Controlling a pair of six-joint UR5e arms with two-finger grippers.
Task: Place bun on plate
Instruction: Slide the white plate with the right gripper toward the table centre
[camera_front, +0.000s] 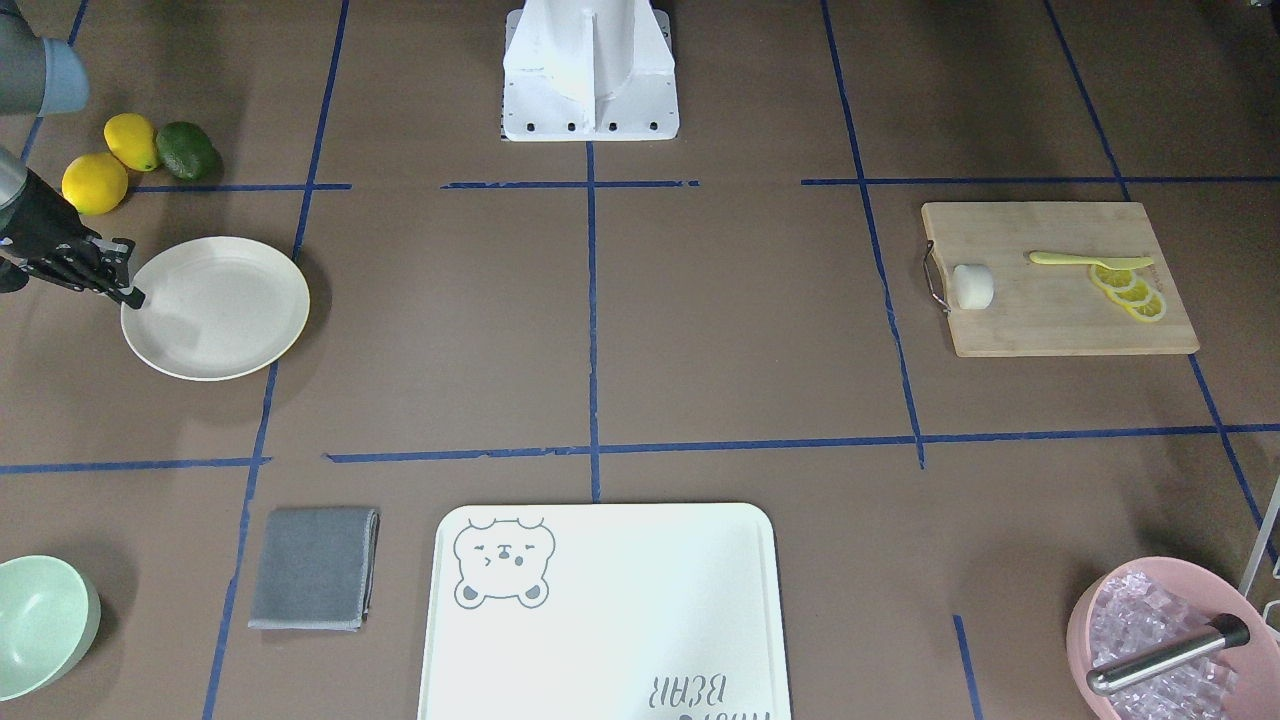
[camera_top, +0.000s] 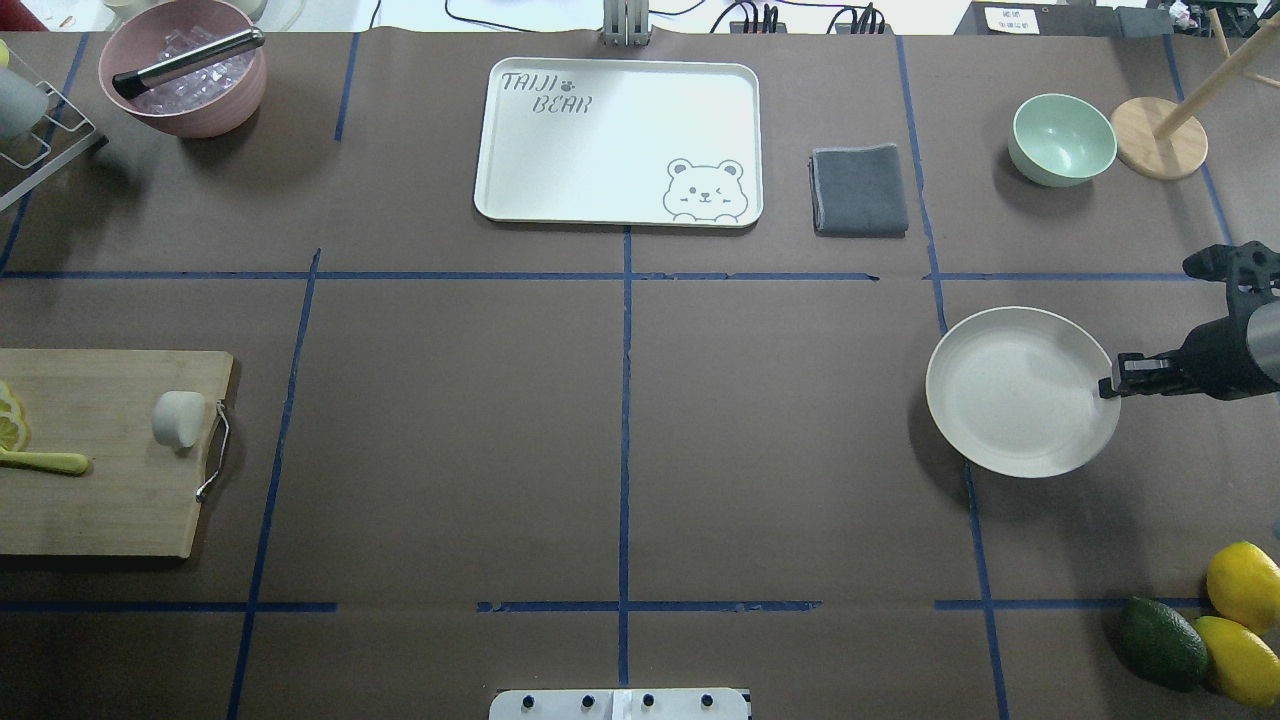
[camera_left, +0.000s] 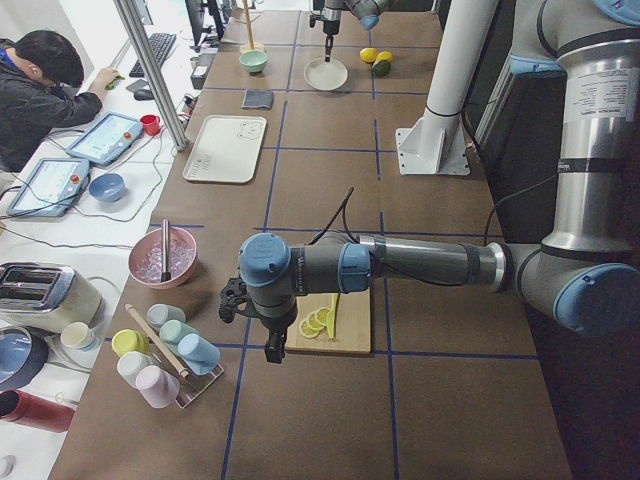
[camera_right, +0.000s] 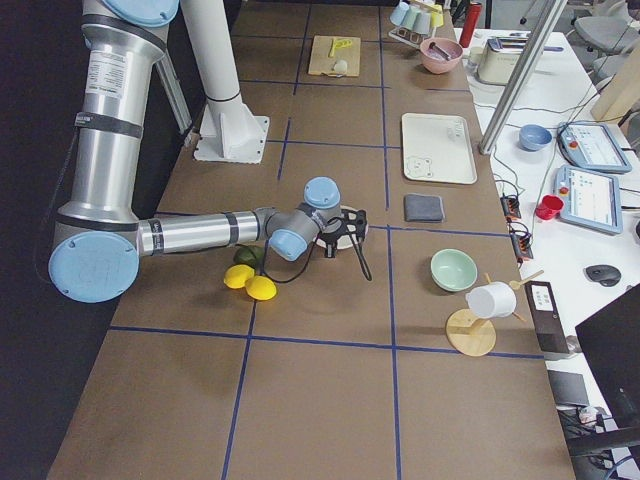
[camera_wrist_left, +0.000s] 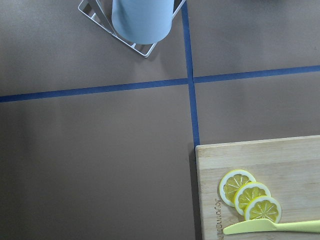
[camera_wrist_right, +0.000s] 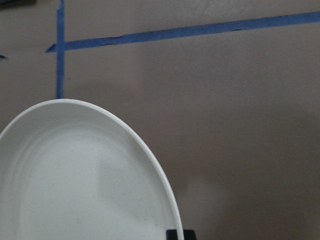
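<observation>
While my right gripper (camera_top: 1108, 386) sits low at the outer rim of the plate (camera_top: 1010, 400), its jaws look drawn together on that rim, though the tips are small and dark in every view, so I say it with some doubt; my right wrist view shows the rim curving down to a dark pad at the bottom edge. Nothing lies in the plate; two lemons (camera_top: 1245, 590) and an avocado (camera_top: 1160, 642) lie near it on the table (camera_top: 620, 450).

At the table's other end, well apart from the plate, the bun (camera_top: 179, 419) rests on its side on the board (camera_top: 100, 500), just beside the wire handle (camera_top: 215, 450); three slices (camera_front: 1130, 292) and a yellow knife (camera_front: 1090, 261) lie toward the board's far end.

My left gripper (camera_left: 272, 350) hangs pointing down over the table just off that far end; only the side view shows it, so I cannot tell whether it is spread or closed; its wrist view looks down on the slices, the knife, the board's corner and a blue cup (camera_wrist_left: 142, 20) in a rack (camera_wrist_left: 135, 46).
</observation>
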